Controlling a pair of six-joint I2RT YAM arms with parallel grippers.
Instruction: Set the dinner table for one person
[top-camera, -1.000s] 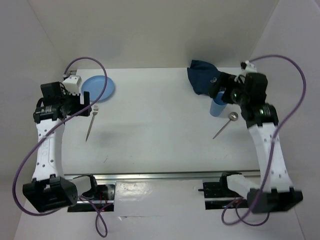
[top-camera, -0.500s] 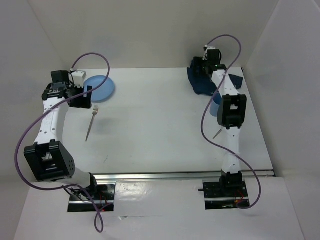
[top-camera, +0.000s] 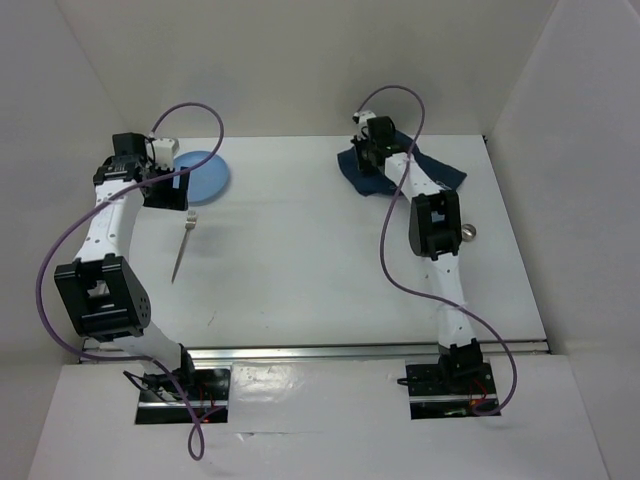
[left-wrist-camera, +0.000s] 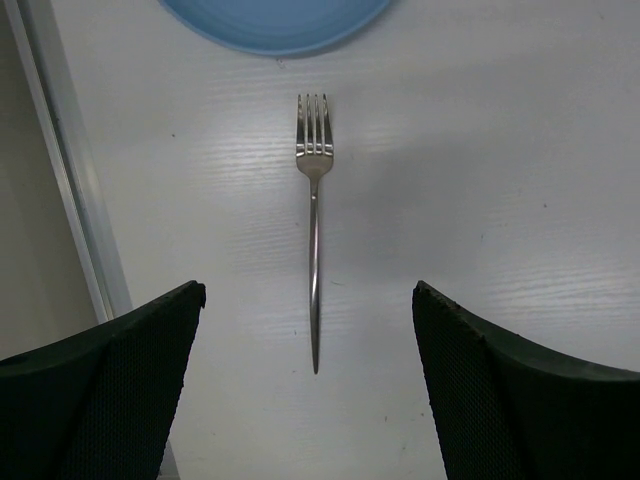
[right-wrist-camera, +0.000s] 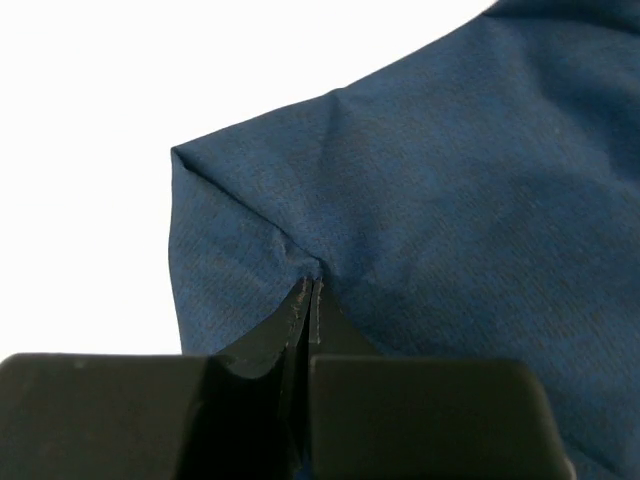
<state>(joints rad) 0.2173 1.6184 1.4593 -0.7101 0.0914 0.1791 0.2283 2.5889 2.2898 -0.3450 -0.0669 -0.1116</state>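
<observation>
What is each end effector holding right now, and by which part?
The right end effector pinches the navy placemat at a fold near its corner. The left end effector is open above the fork, holding nothing.

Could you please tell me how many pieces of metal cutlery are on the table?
2. A silver metal fork lies on the left, near the round blue plate. A silver metal spoon lies on the right, mostly hidden behind the right arm; more could be hidden there.
</observation>
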